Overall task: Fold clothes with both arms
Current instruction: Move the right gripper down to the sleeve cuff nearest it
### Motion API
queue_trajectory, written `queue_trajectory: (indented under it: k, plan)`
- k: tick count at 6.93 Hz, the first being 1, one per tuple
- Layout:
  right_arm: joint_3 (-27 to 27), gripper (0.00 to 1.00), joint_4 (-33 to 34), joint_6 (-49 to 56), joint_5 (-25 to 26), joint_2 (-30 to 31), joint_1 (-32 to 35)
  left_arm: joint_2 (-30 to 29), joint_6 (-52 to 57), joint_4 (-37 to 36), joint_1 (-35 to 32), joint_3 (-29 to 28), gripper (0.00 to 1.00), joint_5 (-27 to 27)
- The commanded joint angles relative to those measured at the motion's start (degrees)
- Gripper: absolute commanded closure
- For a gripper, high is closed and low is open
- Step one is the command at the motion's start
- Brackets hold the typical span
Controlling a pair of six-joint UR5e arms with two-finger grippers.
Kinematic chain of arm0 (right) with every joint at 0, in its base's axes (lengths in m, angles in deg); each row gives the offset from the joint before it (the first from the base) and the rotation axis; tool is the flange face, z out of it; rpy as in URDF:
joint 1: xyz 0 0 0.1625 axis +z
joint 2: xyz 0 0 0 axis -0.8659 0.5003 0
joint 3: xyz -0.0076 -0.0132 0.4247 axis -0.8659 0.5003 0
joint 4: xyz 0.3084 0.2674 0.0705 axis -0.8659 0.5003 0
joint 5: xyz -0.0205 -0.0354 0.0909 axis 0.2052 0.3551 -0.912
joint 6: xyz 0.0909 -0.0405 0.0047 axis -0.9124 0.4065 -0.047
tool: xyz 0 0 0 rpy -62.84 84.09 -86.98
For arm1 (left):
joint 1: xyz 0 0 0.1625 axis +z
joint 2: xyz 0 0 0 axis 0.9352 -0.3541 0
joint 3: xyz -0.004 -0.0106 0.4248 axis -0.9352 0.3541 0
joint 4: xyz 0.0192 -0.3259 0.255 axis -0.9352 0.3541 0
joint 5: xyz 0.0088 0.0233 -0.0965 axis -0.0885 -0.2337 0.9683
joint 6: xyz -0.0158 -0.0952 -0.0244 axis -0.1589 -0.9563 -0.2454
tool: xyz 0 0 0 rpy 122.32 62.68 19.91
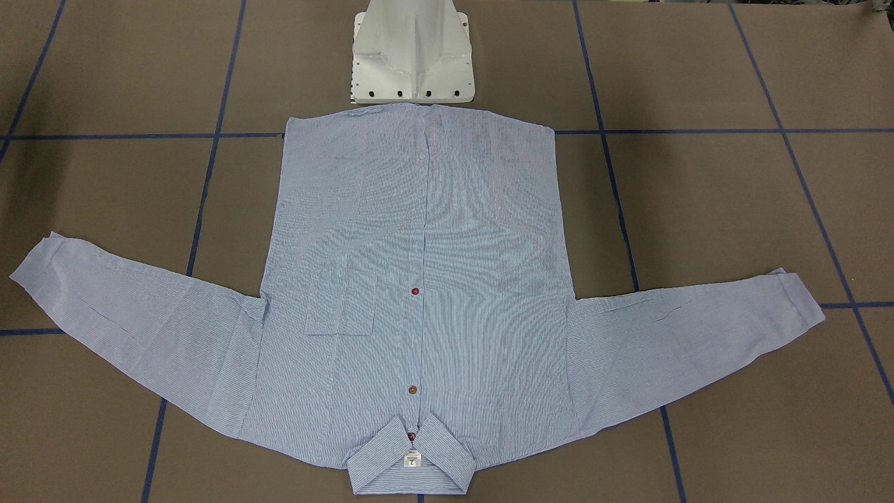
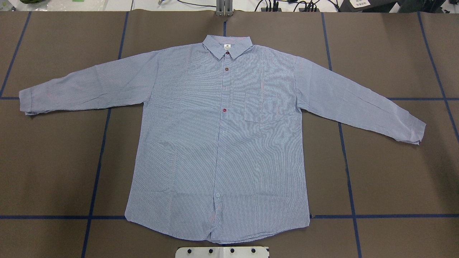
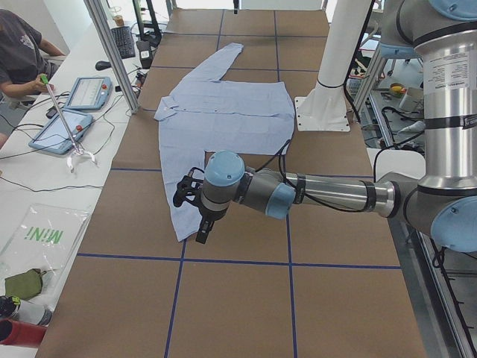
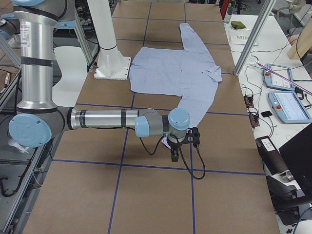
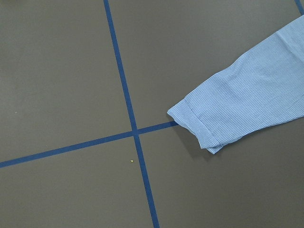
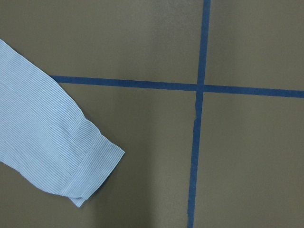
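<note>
The shirt point(image 2: 218, 143) is lying flat and buttoned-side up in the middle of the table point(image 2: 53, 161). Its collar point(image 2: 227, 46) is pointing away from the robot and its hem is ending just beside the white pedestal base point(image 1: 412, 56). Both sleeves are spreading outward.

The left gripper point(image 3: 201, 237) is hanging above the left cuff point(image 5: 199, 128), apart from the cloth. The right gripper point(image 4: 175, 155) is hanging above the right cuff point(image 6: 92, 171) in the same way. Each gripper is showing only in a side view, so I cannot tell if the fingers are released or clenched. No cloth is showing between them.

A small white label point(image 2: 227, 46) is sitting inside the collar — its writing is too small to read. Red buttons point(image 2: 224, 110) and one brown button point(image 2: 226, 68) are running down the front, with the chest pocket point(image 2: 261, 107) beside them. On the side bench, a clear bag point(image 3: 41, 237) is carrying green letters reading "MINI".

Blue tape lines point(image 5: 128, 109) are crossing next to each cuff. Bare brown surface is showing beyond both cuffs and between the sleeves and the body — the widest stretches are lying toward the robot's side.
</note>
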Motion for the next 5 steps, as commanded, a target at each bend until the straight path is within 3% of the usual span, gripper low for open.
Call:
queue_trajectory:
  k: [1,5]
  plan:
    - [-0.30,0.00,-0.09,0.00,0.00,0.00,0.00,-0.05,-0.07,-0.14,0.18,-0.05,0.00,-0.05]
    - [-1.63,0.00,-2.96,-3.31,0.00,-0.09,-5.52,0.56,0.01,0.30,0.27,0.39,0.00,0.56]
